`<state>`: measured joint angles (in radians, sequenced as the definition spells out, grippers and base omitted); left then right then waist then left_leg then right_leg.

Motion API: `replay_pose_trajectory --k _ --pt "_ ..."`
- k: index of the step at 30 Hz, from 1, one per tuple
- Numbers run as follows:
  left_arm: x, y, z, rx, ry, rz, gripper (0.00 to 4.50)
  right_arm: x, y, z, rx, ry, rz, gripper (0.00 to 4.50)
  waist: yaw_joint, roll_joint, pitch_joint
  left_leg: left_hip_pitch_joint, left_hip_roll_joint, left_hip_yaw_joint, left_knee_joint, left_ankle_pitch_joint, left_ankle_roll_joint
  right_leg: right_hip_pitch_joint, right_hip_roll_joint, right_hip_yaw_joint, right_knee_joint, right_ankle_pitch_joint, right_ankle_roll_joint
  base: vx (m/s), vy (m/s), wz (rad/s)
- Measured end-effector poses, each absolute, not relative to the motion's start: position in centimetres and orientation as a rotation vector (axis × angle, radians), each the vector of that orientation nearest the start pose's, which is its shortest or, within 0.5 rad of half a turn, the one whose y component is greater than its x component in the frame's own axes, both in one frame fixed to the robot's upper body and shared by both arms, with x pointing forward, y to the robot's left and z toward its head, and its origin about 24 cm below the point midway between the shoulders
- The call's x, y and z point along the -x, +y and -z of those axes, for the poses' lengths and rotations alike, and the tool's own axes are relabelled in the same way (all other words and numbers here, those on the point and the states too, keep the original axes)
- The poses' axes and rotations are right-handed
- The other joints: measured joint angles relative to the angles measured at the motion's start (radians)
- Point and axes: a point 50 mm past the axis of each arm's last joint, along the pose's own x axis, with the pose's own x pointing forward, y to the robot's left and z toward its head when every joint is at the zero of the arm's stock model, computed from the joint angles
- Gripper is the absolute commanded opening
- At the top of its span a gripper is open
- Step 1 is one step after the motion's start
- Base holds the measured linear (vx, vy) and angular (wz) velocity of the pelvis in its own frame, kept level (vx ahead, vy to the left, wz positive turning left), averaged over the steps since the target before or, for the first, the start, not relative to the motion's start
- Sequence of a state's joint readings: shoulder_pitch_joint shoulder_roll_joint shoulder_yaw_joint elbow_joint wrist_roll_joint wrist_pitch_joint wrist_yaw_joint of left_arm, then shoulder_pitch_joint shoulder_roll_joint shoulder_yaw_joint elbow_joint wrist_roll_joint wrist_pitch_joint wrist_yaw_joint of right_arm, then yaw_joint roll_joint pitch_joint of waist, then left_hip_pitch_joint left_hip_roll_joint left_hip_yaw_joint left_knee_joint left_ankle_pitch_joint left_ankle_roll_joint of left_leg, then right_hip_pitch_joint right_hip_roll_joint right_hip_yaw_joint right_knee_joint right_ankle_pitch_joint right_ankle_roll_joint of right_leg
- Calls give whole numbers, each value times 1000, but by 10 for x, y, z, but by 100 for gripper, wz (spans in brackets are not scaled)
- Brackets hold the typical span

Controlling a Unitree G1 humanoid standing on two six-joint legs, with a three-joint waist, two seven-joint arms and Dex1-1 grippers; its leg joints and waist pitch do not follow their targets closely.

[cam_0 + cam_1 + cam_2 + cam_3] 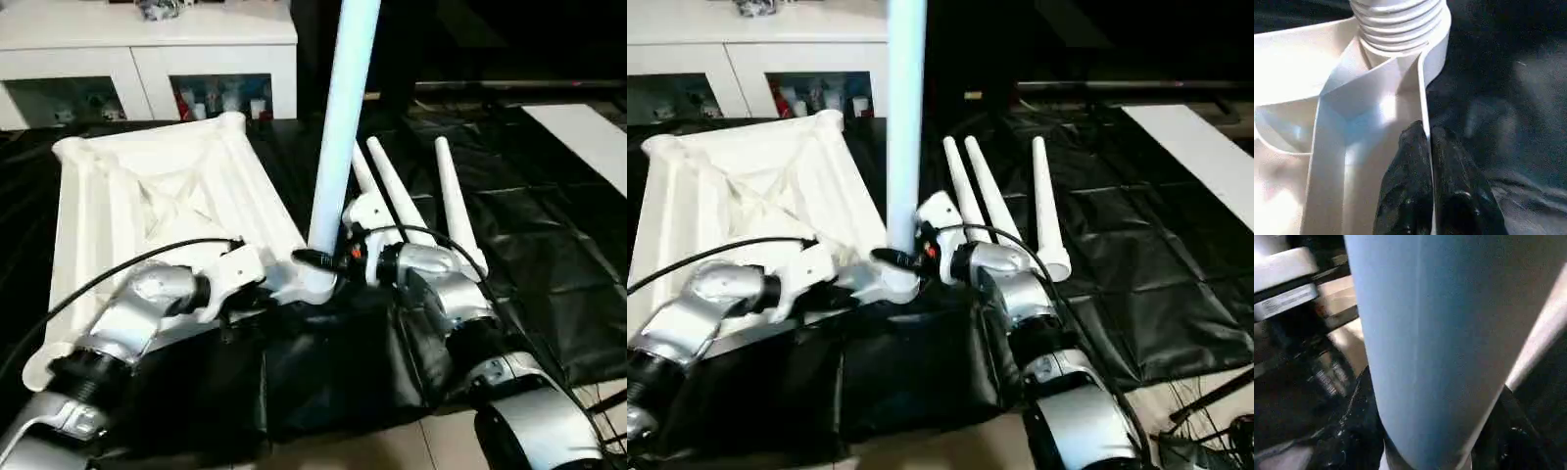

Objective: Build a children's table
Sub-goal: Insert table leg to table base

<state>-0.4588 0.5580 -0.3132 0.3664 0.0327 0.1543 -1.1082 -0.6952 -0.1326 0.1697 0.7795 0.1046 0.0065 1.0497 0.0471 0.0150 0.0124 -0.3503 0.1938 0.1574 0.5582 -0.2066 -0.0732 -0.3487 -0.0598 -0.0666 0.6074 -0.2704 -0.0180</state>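
Note:
The children's table top (147,196) lies upside down on the black sheet, ribs facing up. One white leg (343,117) stands upright in its near right corner socket (1400,19), the ribbed end seated there. My left gripper (1426,142) is shut on the top's rim wall just beside that socket. Around the leg's lower part sits my right gripper (328,259), closed on the leg, with its black fingers (1361,431) on either side. Three more legs (456,206) lie side by side on the sheet to the right.
A white cabinet (147,59) with glass doors stands behind the table top. A white board (588,137) lies at the far right. The black sheet (549,255) ends at the near edge, with tiled floor (392,441) below. Cables run along both forearms.

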Motion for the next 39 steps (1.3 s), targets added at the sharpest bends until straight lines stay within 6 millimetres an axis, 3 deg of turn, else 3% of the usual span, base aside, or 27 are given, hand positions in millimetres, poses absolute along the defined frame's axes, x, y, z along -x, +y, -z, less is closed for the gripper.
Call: replay_pose_trajectory --k 4,8,27,32,36,37,39 --pt "-288 182 -55 -561 535 1258 0 -326 -77 -65 160 225 -1422 184 9 0 1 1 1 0 -1 1 -2 0 1 0 2 -1 -1 0 0 0" --pt "-285 184 -56 -564 549 1289 0 -322 -75 -65 186 231 -1484 184 13 1 1 1 1 0 0 1 -6 1 1 0 3 -1 -1 0 0 0" --pt "-285 186 -55 -561 562 1281 0 -322 -72 -65 206 229 -1478 184 12 -4 -2 1 2 0 2 3 -5 1 1 0 6 -1 -1 0 0 0" --pt "-293 182 -50 -545 571 1206 0 -328 -70 -59 172 239 -1349 184 11 -3 -2 6 2 0 3 3 -14 5 1 2 9 1 0 0 0 0" --pt "-308 165 -41 -517 578 1070 0 -340 -69 -49 119 277 -1084 184 9 3 3 26 2 4 -1 2 -15 16 0 4 9 2 3 -68 -3 -2" --pt "-310 159 -38 -502 579 1049 0 -341 -68 -47 110 281 -1038 184 10 3 5 35 1 4 -3 2 -15 17 -1 5 7 -1 8 -66 6 -4" --pt "-316 151 -36 -472 585 1009 0 -344 -67 -45 82 289 -956 184 12 4 5 35 1 4 -4 2 -15 18 -1 5 6 -2 9 -33 3 -2"
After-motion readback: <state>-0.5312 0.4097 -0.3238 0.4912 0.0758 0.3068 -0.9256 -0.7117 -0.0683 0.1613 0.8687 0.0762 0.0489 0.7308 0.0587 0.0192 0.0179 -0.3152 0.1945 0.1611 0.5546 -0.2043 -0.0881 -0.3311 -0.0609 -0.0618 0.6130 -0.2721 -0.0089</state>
